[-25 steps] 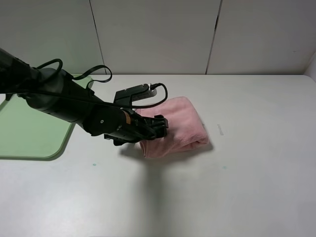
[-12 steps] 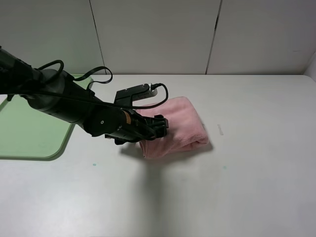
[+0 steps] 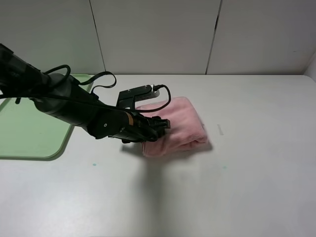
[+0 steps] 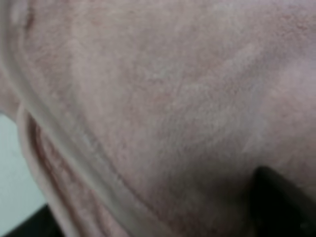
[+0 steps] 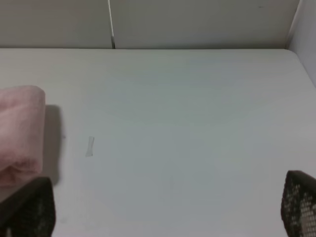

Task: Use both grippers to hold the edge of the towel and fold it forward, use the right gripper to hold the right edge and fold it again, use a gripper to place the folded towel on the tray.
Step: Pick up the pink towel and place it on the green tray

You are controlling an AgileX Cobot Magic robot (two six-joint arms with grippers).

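Left end effector [image 3: 160,127] pushed lower, closing around folded towel [image 3: 180,126], arm stretched low.

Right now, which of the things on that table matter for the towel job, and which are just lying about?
Part of the job:
- pink towel, already folded
- green tray, where it should end up
- left gripper, at the towel's near-left edge
- right gripper, open, away from the towel

Just lying about:
- small clear scrap on the table, right of the towel
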